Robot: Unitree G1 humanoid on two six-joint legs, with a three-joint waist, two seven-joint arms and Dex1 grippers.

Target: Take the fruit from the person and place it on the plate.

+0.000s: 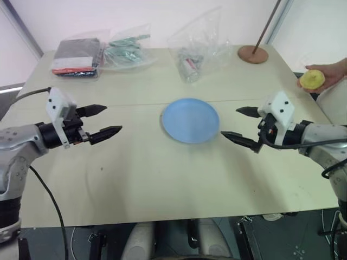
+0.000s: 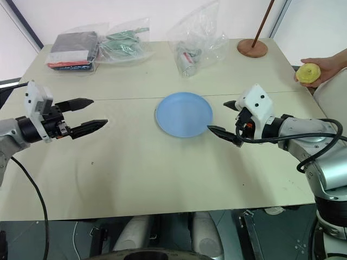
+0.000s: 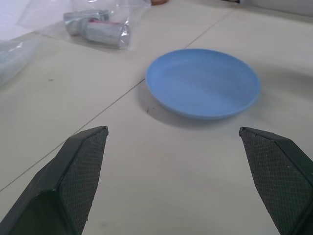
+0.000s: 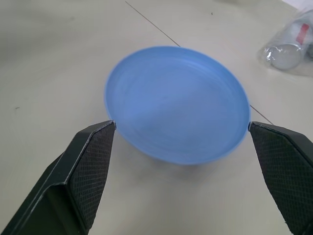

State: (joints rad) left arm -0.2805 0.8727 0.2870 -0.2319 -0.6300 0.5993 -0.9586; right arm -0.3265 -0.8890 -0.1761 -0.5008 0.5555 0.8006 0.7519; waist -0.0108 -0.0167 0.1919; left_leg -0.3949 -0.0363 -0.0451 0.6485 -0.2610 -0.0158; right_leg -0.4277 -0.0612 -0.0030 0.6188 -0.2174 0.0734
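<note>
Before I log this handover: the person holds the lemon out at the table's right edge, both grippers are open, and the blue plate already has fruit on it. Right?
Not quite. The plate is bare, as the right wrist view shows. The rest stands.

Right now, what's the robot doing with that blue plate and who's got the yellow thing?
A person's hand at the table's far right edge holds out the yellow fruit. The robot hasn't taken it. Its left gripper and right gripper hover open on either side of the blue plate, which is empty in the middle of the table. Bags of odds and ends sit at the back.
</note>
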